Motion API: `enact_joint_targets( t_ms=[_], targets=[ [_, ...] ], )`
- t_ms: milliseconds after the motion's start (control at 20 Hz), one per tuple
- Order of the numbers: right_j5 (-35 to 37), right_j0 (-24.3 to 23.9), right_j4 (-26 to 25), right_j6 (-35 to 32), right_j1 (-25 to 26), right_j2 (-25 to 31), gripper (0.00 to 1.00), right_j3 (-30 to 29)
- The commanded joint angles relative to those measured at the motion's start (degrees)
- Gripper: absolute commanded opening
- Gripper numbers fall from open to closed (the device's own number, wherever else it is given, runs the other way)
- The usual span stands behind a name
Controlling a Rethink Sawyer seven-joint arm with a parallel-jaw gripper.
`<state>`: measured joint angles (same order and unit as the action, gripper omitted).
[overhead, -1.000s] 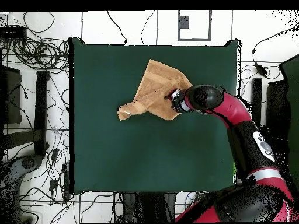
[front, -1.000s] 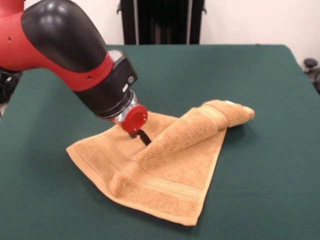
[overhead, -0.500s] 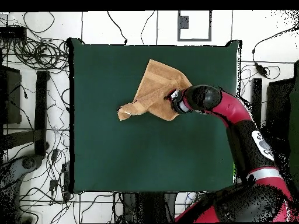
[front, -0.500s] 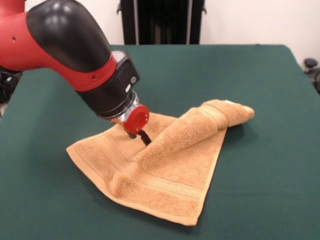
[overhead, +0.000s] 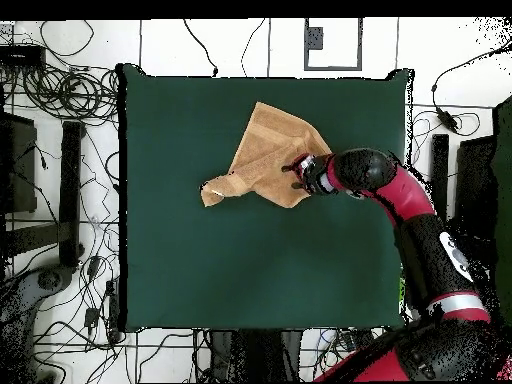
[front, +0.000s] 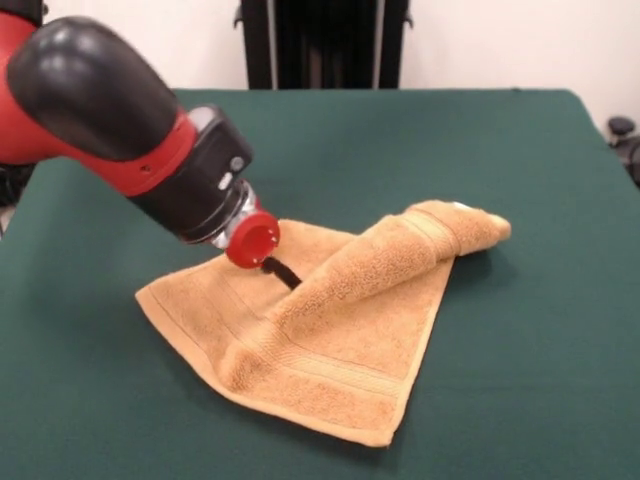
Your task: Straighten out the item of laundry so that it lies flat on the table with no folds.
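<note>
Jaws visible overhead, on folded towel (front: 340, 330)

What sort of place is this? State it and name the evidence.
Probably a robotics lab: a red and black arm works at a green cloth-covered table, and loose cables sprawl across the floor around it.

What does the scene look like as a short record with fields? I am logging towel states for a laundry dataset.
item: orange-tan towel, partly spread, not flat
fold: one corner flap turned over the middle, forming a raised ridge that ends in a rolled tip
border band: visible along the near edge
surface: green table
position: towel in the half of the table away from the robot's base, overhead view
gripper: low at the foot of the ridge; open
task state: unfinished
</note>
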<state>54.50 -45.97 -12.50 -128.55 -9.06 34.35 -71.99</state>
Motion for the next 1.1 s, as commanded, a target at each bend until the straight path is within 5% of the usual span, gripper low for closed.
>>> enact_joint_targets(
  t_ms=[50,700,1100],
  targets=[
    [15.44,-0.61,3.07,19.07,9.97,5.30,1.00,-4.81],
    [21.88,2.50,-2.77,17.67,11.39,1.91,1.00,1.14],
    [15.69,1.73,-5.11,10.26,4.76,0.31,1.00,-9.01]
  ],
)
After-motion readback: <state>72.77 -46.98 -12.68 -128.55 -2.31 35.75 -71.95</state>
